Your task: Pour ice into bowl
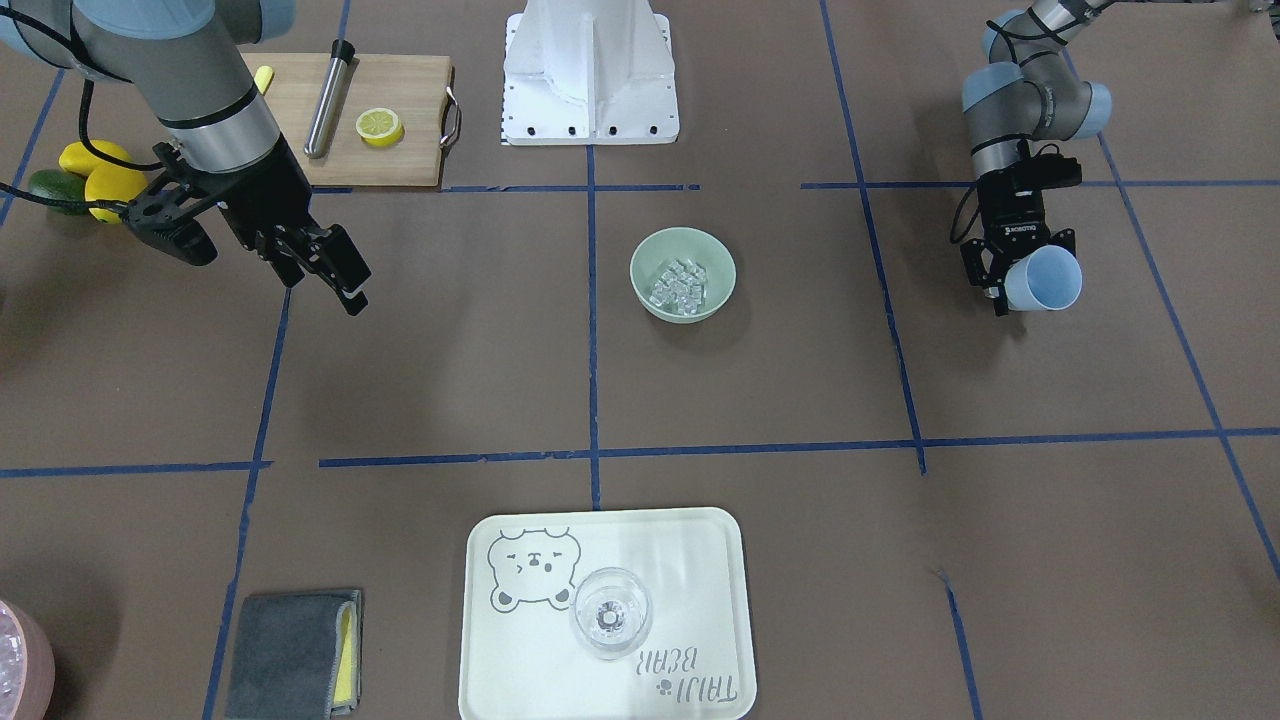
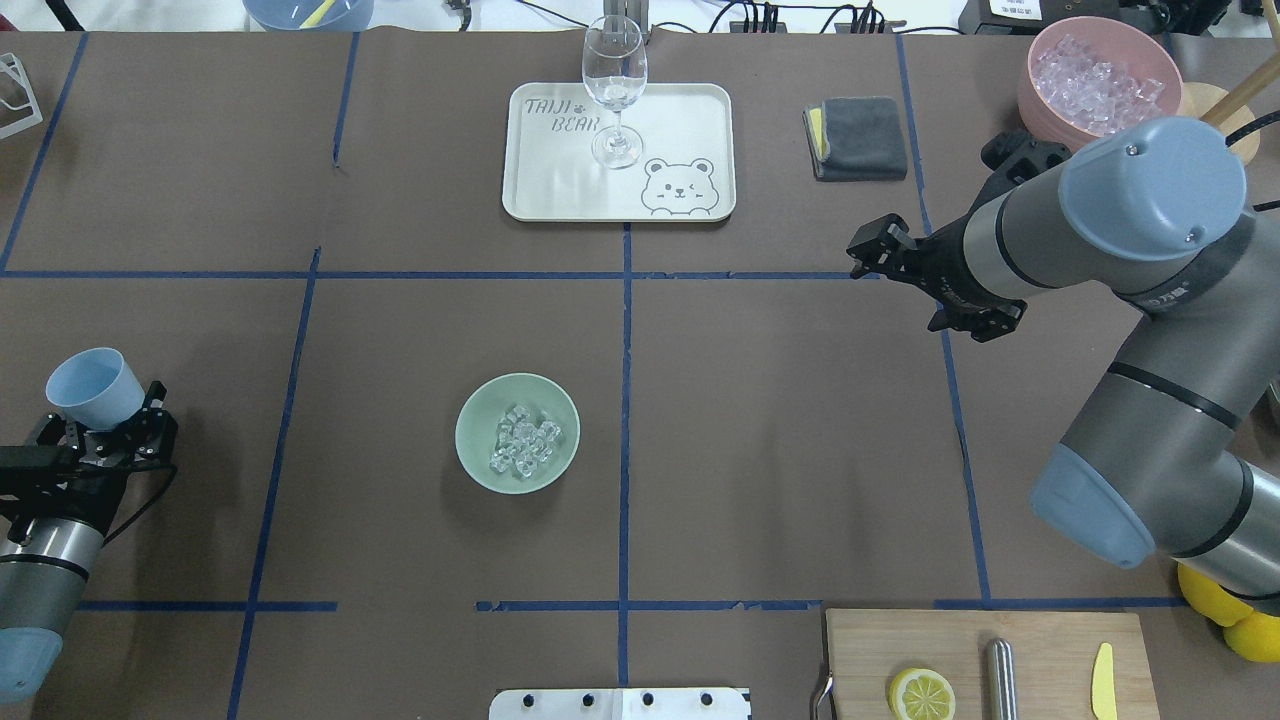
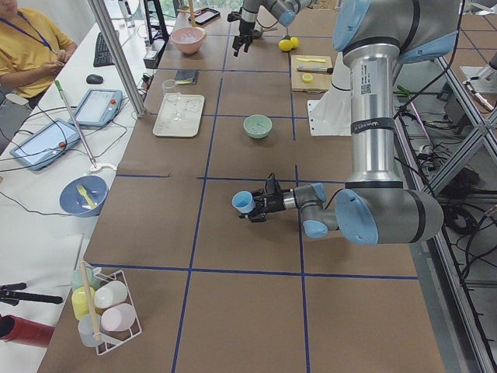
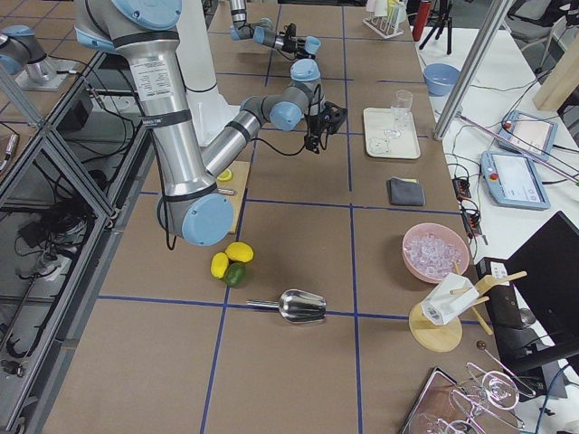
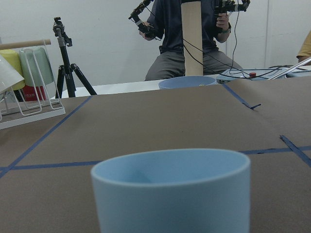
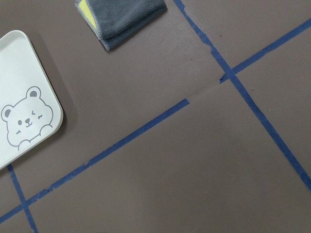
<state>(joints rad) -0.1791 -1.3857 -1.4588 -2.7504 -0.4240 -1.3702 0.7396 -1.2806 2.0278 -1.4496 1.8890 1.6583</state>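
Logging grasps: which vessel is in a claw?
The light blue cup, shut in the left claw; the green bowl, pink bowl and glass stand untouched.

Brown tabletop [image 2: 800, 450], gridded with blue tape lines. Pale sage-green bowl [image 2: 472, 432], plain, no pattern. Clear glassy ice [image 2: 524, 440]. Light blue cup [image 2: 92, 388]. Off-white tray [image 2: 540, 195] with grey bear face and grey lettering. Dark grey cloth [image 2: 865, 135], yellow edge. Pink container [image 2: 1040, 110]. Light wood cutting board [image 2: 1050, 645], yellow lemon slice [image 2: 921, 694]. Black left hand [image 1: 1005, 285] and right hand [image 1: 325, 292]. Grey right arm [image 2: 1150, 400], pale blue caps.
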